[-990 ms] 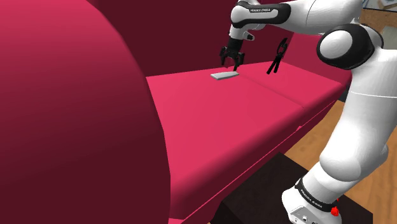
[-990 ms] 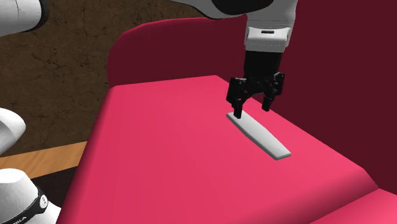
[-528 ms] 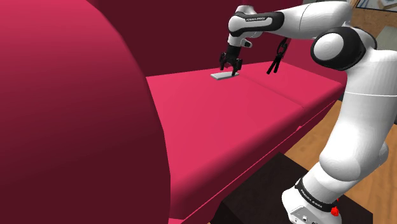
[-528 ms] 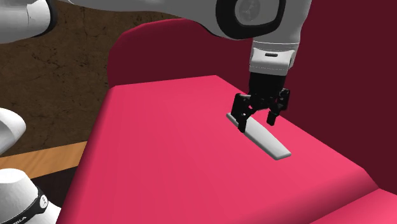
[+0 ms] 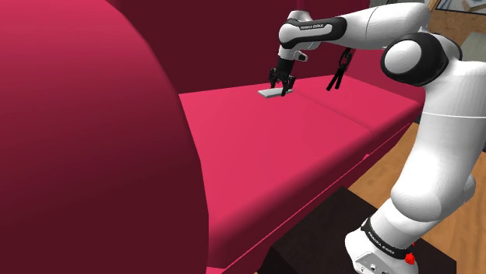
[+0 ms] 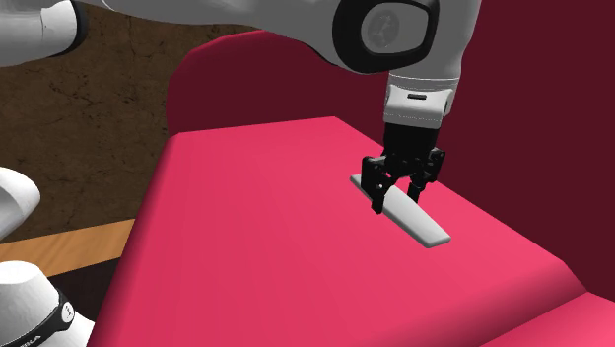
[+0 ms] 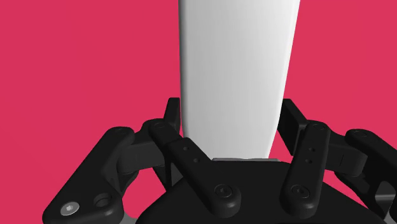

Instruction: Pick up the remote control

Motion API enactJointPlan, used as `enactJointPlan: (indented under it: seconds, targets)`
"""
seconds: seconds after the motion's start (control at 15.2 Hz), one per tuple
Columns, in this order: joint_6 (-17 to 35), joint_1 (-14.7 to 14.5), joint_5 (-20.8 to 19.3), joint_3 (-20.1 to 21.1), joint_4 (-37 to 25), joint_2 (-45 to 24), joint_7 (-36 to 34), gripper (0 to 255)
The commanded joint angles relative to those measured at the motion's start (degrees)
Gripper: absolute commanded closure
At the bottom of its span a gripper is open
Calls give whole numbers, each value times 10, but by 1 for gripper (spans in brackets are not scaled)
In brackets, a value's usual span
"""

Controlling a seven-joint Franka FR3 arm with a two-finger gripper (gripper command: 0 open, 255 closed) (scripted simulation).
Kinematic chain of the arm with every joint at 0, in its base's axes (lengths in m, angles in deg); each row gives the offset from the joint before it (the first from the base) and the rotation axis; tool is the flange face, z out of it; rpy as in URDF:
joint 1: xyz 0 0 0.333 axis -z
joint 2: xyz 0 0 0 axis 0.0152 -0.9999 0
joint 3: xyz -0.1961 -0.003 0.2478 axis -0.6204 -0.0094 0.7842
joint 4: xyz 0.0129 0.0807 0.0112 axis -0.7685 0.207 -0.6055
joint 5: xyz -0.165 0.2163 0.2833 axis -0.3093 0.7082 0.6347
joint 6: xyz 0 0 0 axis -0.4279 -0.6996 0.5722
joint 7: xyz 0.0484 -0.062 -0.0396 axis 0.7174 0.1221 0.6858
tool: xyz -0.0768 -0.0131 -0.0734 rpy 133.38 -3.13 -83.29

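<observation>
Claw [image 7: 229, 121] down on remote [image 7: 235, 63], fingers [image 7: 292, 121] tight on both long sides nr the middle = clasping it | remote flat on seat cushion [image 6: 256, 227], close to backrest [image 6: 532, 99], not lifted yet | prob light, stiff, smooth/slippery; grip across narrow width suits | cushion soft, red | wood floor [image 5: 389, 167] beside.

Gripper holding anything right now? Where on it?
The remote: gripper fingers press its two long edges near the middle; it lies flat on the couch.
</observation>
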Motion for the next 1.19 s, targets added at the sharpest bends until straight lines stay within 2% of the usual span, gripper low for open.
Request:
enactJointPlan:
  seconds: [0.0,0.26,1.12]
  targets:
    - [0,0,0,0,0,0,0,255]
    - [0,0,0,0,-2,-2,1,255]
    - [-104,0,0,0,-111,-8,0,255]
